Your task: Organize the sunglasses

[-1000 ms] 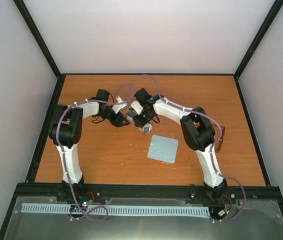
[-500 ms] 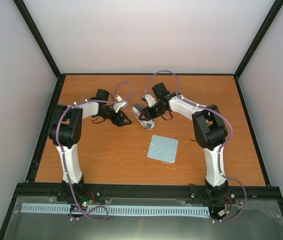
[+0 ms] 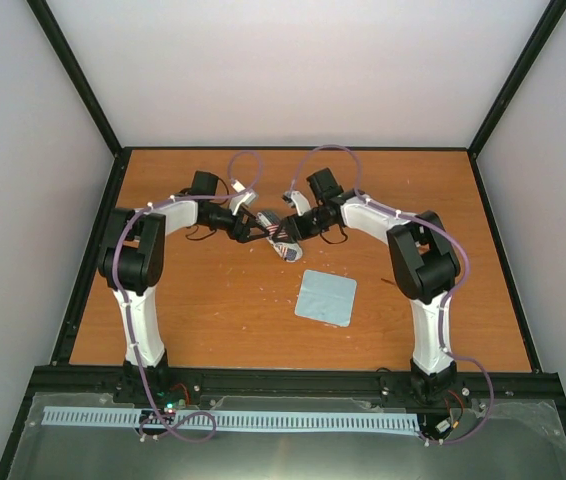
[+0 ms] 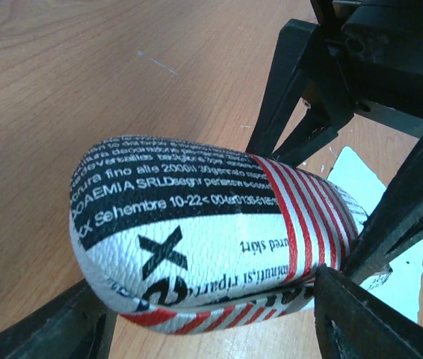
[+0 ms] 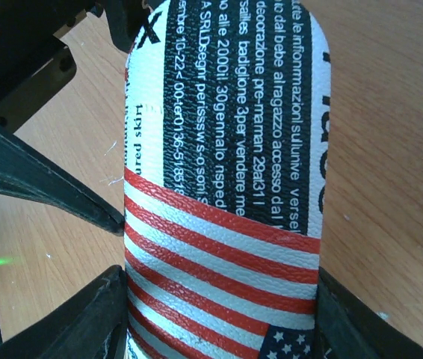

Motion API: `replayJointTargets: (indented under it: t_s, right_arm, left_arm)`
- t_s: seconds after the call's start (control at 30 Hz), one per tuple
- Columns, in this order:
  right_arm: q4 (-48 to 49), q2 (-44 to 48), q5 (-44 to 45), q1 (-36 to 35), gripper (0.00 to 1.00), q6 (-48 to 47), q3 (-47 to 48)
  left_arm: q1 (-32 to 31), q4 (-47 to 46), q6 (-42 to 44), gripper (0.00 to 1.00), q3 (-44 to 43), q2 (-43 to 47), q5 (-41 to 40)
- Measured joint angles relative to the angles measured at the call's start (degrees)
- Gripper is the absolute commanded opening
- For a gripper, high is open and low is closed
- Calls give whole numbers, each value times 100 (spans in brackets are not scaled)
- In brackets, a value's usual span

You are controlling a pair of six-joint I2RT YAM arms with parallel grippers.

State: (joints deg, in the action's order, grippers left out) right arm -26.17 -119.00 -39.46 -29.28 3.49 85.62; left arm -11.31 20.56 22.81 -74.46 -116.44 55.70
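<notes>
My left end effector (image 4: 219, 307) is open at the case and only my right end effector (image 5: 223, 318) pinches it; sunglasses unseen, stowing unconfirmed.

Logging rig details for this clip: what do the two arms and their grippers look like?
Both the left arm and right arm have white links joined by bulky black joints. A thin purple cable loops along each. The fingers are black, angular and strutted. A green light glows at the left base.
</notes>
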Motion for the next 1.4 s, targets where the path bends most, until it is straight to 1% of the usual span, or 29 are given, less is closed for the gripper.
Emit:
replayJointTargets:
  t_s: [0.2,0.33,0.37,0.43,0.47,0.63,1.4]
  right_arm:
    - [28,111,4,50,29,105,-59]
    - [37,170,20,76,26,179,-59]
    - [59,186,26,94,23,195,-59]
    - [92,221,28,133,5,223,-61]
    - [105,240,24,149,3,240,-63]
    - [260,365,15,173,3,352,-192]
    - [662,382,-326,293,3,546,-481]
  left_arm:
    - [0,-42,-85,70,-9,-87,131]
    - [2,9,-125,69,-142,-205,168]
    - [2,37,-131,69,-210,-258,175]
    - [2,61,-133,69,-313,-348,175]
    - [2,74,-136,68,-350,-387,162]
    - [7,214,-153,68,-487,-431,162]
    - [-7,1095,-146,68,-1128,-824,63]
